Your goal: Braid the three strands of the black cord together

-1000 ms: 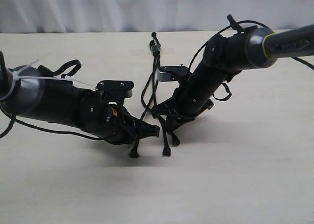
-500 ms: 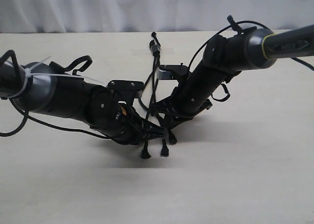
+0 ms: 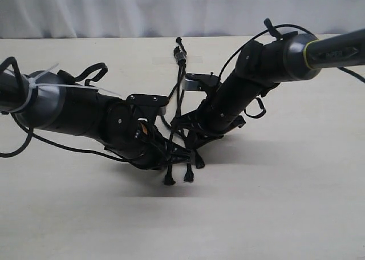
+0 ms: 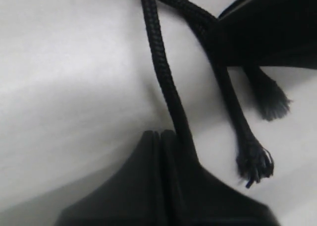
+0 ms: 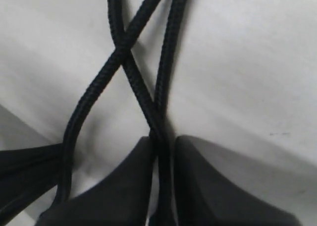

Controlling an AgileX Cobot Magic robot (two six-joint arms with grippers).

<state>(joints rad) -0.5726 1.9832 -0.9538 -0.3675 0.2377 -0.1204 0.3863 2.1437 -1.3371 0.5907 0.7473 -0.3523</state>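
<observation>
The black cord's bound knot [image 3: 181,56] lies at the far middle of the table, and the three strands [image 3: 180,94] run toward me from it. Low over the table, my left gripper [image 3: 179,153] [image 4: 161,134] is shut, with one strand [image 4: 166,77] running into its fingertips; that strand's tip [image 3: 169,180] hangs below. Two frayed tips [image 4: 253,161] [image 4: 271,99] lie just beside it. Close behind it, my right gripper [image 3: 193,137] [image 5: 162,139] is slightly open around a strand [image 5: 143,102]. Above those fingers the strands cross one another [image 5: 121,52]. The two grippers almost touch.
The pale table [image 3: 274,203] spreads to the front and right. A strip of clear tape [image 3: 197,59] sits by the knot. Thick arm cables [image 3: 85,77] loop over the left arm and others [image 3: 259,109] hang by the right arm.
My left gripper has moved right, carrying its strand tip toward the other two tips, until it stands against the right gripper. The right arm has shifted slightly left.
</observation>
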